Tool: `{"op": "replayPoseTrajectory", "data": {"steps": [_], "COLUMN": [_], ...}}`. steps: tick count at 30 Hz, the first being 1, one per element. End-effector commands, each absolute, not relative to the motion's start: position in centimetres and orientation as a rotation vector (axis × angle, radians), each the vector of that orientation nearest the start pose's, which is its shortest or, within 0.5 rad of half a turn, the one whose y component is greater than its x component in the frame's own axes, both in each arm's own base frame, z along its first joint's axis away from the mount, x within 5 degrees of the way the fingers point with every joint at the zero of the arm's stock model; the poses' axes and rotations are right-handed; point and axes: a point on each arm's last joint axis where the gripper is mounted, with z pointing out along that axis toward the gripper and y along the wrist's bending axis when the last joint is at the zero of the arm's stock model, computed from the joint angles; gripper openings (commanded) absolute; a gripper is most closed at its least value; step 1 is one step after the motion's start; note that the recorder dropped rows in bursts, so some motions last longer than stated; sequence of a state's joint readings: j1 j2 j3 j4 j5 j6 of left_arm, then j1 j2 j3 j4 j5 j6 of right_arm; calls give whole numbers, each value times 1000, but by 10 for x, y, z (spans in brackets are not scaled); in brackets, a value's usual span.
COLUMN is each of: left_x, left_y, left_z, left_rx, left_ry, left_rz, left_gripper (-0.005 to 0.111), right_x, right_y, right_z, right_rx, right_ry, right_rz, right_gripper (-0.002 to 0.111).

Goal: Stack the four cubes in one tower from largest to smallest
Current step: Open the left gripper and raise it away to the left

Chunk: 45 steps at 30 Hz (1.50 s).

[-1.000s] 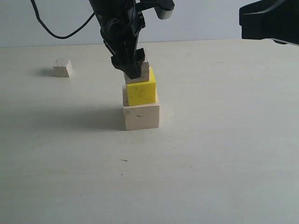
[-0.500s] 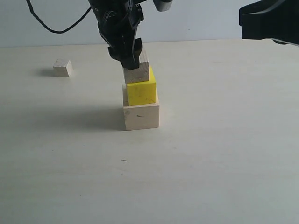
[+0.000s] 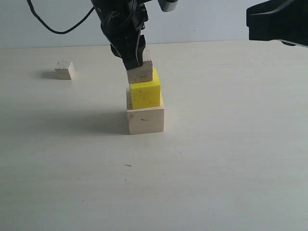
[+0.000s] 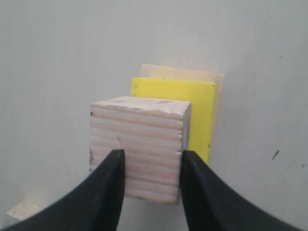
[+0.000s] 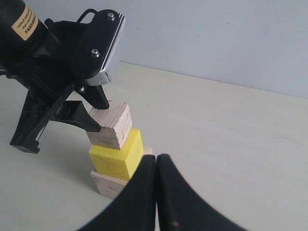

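Three cubes stand in one column. The large pale wood cube [image 3: 146, 121] is at the bottom, the bright yellow cube [image 3: 146, 95] sits on it, and the grainy grey-tan cube [image 3: 143, 75] is on top, set slightly towards the left. My left gripper [image 3: 132, 62] hangs at that top cube's upper left. In the left wrist view a clear gap separates its fingertips [image 4: 151, 154], which stand in front of the grainy cube [image 4: 139, 139]. The tiny pale cube [image 3: 63, 70] lies alone at the far left. My right gripper [image 5: 156, 161] is shut on nothing and looks towards the tower.
The right arm [image 3: 276, 21] hovers high at the upper right, away from the tower. A black cable [image 3: 53, 29] hangs at the upper left behind the left arm. The table [image 3: 216, 159] is a pale, flat surface with a wall behind it.
The left gripper has risen from around the grainy cube's sides to its upper part. The grainy cube stays on the yellow one, shifted slightly. The right arm is unmoved.
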<state>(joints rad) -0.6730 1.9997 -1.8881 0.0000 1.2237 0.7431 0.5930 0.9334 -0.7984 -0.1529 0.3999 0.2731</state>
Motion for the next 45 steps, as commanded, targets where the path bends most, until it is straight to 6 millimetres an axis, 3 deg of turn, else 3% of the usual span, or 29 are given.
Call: {"op": "replayPoseTrajectory", "data": {"steps": [1,17,26,30,33,35,37,39,40,42,45], "left_x": [333,329,319,317,327,341,354,371,382,394,420], "left_y": [-274,-272,-263,-250,-234,-217,-200,-180,-167,-153,-136], "left_z": [297,308,336,354,358,358,355,353,350,344,322], "left_rx": [1820,1801,1765,1715,1570,1352,1144,944,806,658,379], "left_ry": [2138,2120,2062,2051,2130,2245,2346,2391,2423,2460,2497], "left_rz": [-51,-70,-49,86,268,369,346,320,298,248,-18], "left_gripper": [38,38,38,38,37,37,36,19,2,0,0], "right_x": [166,166,166,166,166,166,166,166,166,166,166], "right_y": [105,105,105,105,105,105,105,105,105,105,105], "right_z": [343,343,343,343,343,343,343,343,343,343,343], "right_rx": [-436,-436,-436,-436,-436,-436,-436,-436,-436,-436,-436], "right_ry": [1985,1985,1985,1985,1985,1985,1985,1985,1985,1985,1985], "right_rz": [397,397,397,397,397,397,397,397,397,397,397], "right_gripper": [0,0,0,0,0,0,0,0,0,0,0]}}
